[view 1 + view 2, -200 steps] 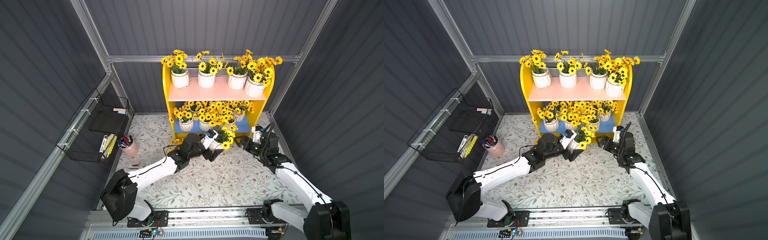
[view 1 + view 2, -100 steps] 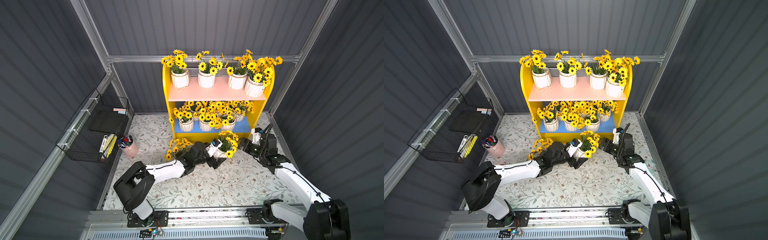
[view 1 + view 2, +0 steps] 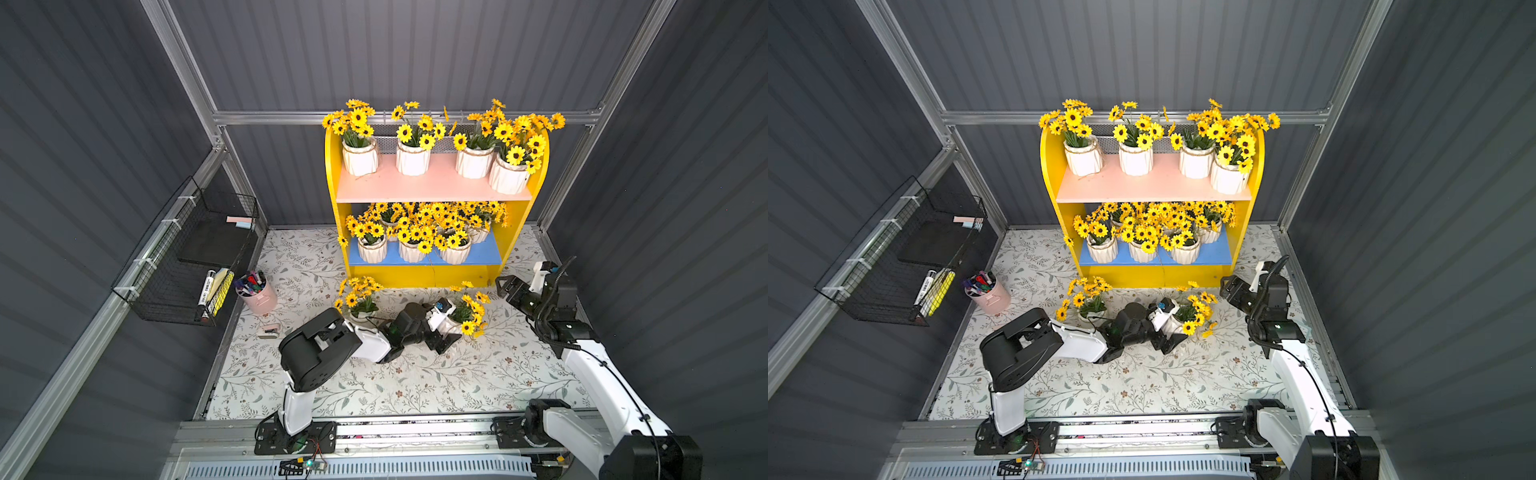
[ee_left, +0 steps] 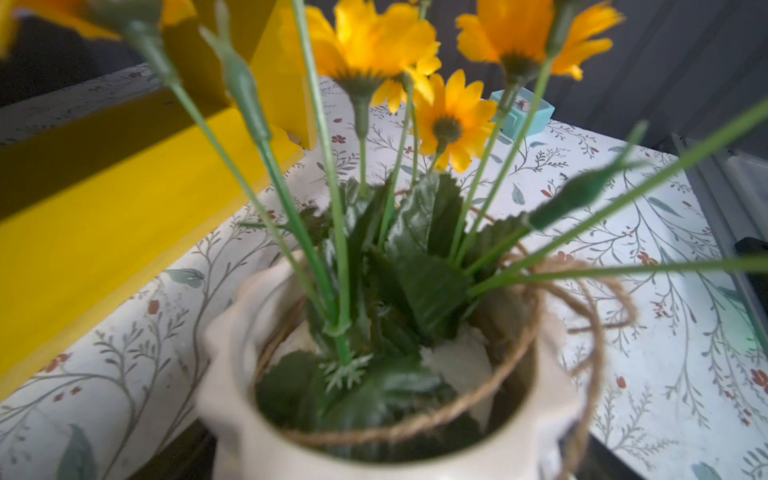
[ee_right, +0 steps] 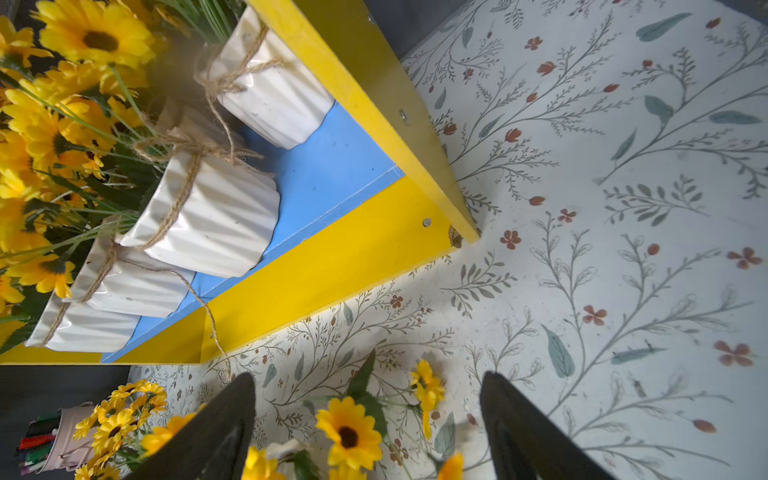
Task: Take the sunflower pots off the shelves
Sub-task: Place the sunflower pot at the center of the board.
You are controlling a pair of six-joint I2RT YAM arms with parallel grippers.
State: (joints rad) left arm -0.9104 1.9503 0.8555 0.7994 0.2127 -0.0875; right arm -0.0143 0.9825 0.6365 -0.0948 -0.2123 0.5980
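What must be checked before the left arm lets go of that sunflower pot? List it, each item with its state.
1. Grip of the left gripper on the held sunflower pot: ok, jaws on either side of it.
2. Held sunflower pot off the shelves: ok, it is over the floral mat in front.
3. Its base resting on the floral mat: cannot tell.
4. Apart from the other sunflower pot on the mat: ok.
5. The right gripper open and empty: ok.
6. Shelves emptied: not ok; four pots stand on the pink board, more on the blue board.
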